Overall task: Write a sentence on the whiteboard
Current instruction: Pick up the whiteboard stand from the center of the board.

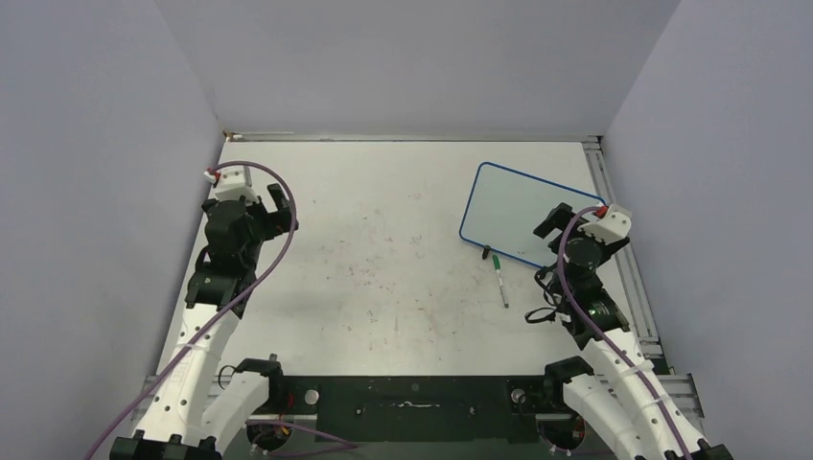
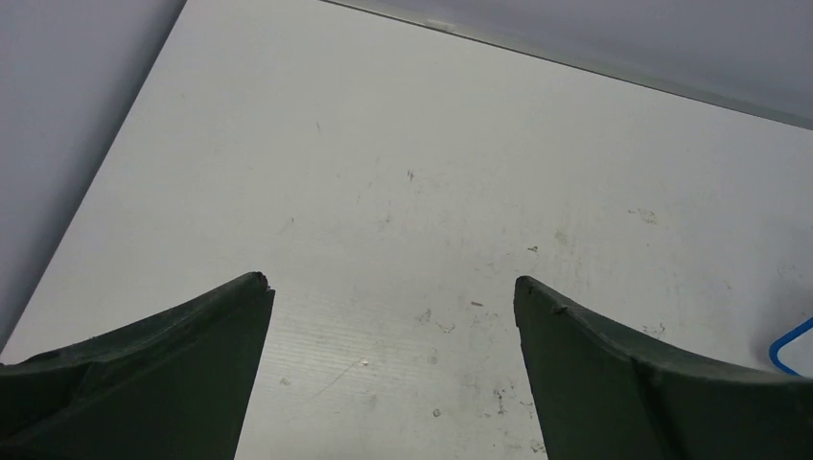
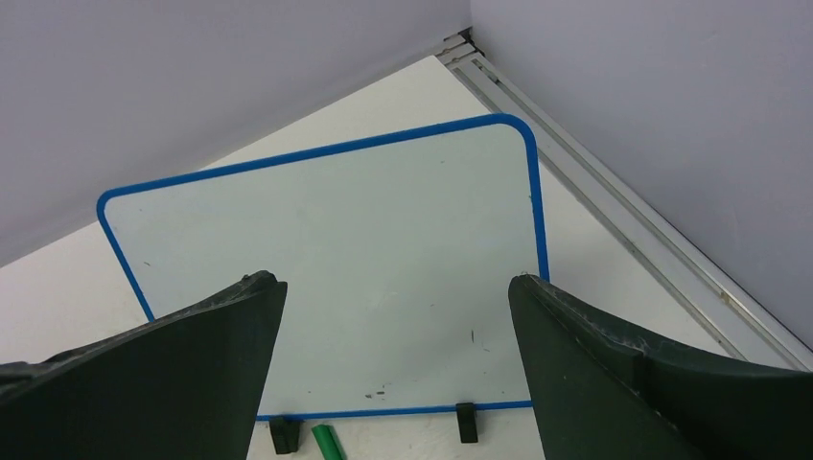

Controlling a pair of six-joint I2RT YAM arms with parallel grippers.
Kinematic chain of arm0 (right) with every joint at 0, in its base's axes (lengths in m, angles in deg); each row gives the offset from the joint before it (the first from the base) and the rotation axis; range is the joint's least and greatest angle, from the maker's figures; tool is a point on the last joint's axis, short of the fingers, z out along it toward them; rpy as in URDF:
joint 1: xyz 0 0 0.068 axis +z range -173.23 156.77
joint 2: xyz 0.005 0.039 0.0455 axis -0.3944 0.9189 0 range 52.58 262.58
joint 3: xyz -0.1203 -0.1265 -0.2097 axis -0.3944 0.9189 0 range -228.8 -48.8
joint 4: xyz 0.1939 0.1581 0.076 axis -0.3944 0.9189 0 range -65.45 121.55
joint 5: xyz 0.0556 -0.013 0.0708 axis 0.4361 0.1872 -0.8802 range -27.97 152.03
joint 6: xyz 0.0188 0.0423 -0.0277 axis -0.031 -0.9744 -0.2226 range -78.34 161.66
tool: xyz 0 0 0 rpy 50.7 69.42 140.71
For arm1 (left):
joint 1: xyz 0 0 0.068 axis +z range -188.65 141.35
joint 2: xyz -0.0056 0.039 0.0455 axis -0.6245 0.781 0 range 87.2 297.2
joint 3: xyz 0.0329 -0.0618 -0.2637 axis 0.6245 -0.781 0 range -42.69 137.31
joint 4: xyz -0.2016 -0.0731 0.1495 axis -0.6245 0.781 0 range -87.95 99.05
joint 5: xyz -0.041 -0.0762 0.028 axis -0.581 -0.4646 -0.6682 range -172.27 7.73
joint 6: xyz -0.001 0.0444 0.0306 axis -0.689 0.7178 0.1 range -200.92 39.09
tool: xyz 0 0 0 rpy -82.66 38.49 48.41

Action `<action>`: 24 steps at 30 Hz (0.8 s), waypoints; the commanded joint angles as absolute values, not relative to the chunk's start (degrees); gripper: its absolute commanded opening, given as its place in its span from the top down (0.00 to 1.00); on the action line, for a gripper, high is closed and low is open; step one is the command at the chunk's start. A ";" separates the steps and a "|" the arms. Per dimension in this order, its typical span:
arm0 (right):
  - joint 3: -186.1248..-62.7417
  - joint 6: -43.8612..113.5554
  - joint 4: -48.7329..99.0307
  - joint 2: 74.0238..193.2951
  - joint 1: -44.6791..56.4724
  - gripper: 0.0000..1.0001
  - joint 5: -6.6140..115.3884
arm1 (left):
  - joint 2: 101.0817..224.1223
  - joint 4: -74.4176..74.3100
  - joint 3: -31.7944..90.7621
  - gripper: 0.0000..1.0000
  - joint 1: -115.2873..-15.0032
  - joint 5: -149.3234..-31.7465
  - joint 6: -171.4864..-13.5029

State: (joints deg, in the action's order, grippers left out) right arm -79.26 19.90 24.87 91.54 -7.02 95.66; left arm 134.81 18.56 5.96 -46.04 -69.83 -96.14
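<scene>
The whiteboard point(image 1: 513, 206) lies flat at the table's right back, glossy white with a thin blue rim, and its two black feet point(image 3: 466, 422) face me. Its face point(image 3: 336, 240) is blank apart from a few tiny specks; no sentence is in view. A green-capped marker point(image 1: 499, 278) lies on the table just in front of the board, and its green end point(image 3: 326, 441) shows between the feet. My right gripper point(image 1: 548, 223) point(image 3: 395, 279) hovers open over the board's near right part, holding nothing. My left gripper point(image 1: 281, 209) point(image 2: 391, 280) hangs open and empty over bare table at the far left.
The white table point(image 1: 383, 249) is scuffed with faint marks. An aluminium rail point(image 1: 625, 259) point(image 3: 633, 230) runs along its right edge, close to the board. Grey walls enclose the left, back and right. Purple cables point(image 1: 278, 240) loop off both arms.
</scene>
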 commanded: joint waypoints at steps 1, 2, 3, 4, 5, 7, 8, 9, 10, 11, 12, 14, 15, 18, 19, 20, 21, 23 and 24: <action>-83.77 19.34 26.19 92.06 -7.13 0.10 94.22 | 136.70 18.31 9.26 0.04 -45.75 -67.52 -97.08; -84.12 19.34 26.98 92.10 -7.07 0.10 93.74 | 137.07 18.45 9.40 0.04 -45.76 -67.06 -97.37; -84.54 19.34 27.96 92.18 -7.06 0.10 92.96 | 137.45 18.51 9.47 0.04 -45.76 -66.58 -97.70; -84.90 19.38 28.78 92.18 -7.07 0.10 91.92 | 137.73 18.71 9.52 0.04 -45.76 -66.43 -97.77; -85.30 19.50 29.62 92.23 -7.06 0.10 90.62 | 137.95 18.81 9.60 0.04 -45.76 -66.35 -97.72; -86.12 19.54 31.65 92.42 -7.06 0.10 86.36 | 138.40 18.73 9.42 0.04 -45.85 -66.83 -97.33; -86.53 18.99 32.92 92.57 -7.06 0.10 84.23 | 138.76 18.79 9.72 0.04 -45.81 -67.67 -97.07; -86.80 18.22 34.36 92.86 -7.06 0.10 81.78 | 139.41 18.89 10.29 0.04 -45.84 -68.54 -97.09; -86.85 17.31 35.45 93.29 -7.06 0.10 79.17 | 140.18 19.15 11.36 0.04 -45.92 -69.88 -97.34; -86.75 16.22 36.73 93.90 -6.99 0.09 76.09 | 141.25 19.63 12.76 0.04 -46.04 -71.29 -97.84; -86.46 14.70 37.73 94.76 -6.97 0.07 73.41 | 142.50 20.04 14.15 0.04 -46.18 -72.94 -98.09; -85.28 12.00 38.92 97.38 -6.48 0.03 67.66 | 144.58 20.14 16.47 0.04 -46.62 -77.84 -98.18; -84.28 10.59 39.38 98.65 -6.23 0.02 65.15 | 145.45 19.36 17.04 0.04 -46.75 -80.14 -97.99; -82.25 7.86 39.79 103.51 -5.50 0.08 62.50 | 146.25 15.92 15.46 0.04 -47.17 -86.12 -97.52; -81.91 7.29 40.22 105.38 -5.22 0.11 62.47 | 146.11 14.99 13.96 0.04 -47.56 -87.25 -97.05; -81.92 6.88 41.12 107.15 -4.81 0.12 62.47 | 145.90 14.60 12.93 0.04 -47.98 -87.59 -96.43; -82.07 6.74 42.14 108.85 -4.56 0.14 62.81 | 145.76 14.52 12.02 0.04 -48.56 -87.45 -95.73; -82.36 6.95 43.96 111.92 -4.38 0.19 64.27 | 145.45 15.13 11.05 0.04 -49.80 -86.28 -94.62; -82.50 6.97 44.78 113.39 -4.34 0.23 64.98 | 145.22 15.28 10.71 0.04 -50.58 -85.64 -94.18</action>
State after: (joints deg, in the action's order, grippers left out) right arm -82.10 9.02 41.59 109.75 -4.82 65.21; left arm 146.13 17.64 12.08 -48.58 -83.57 -96.51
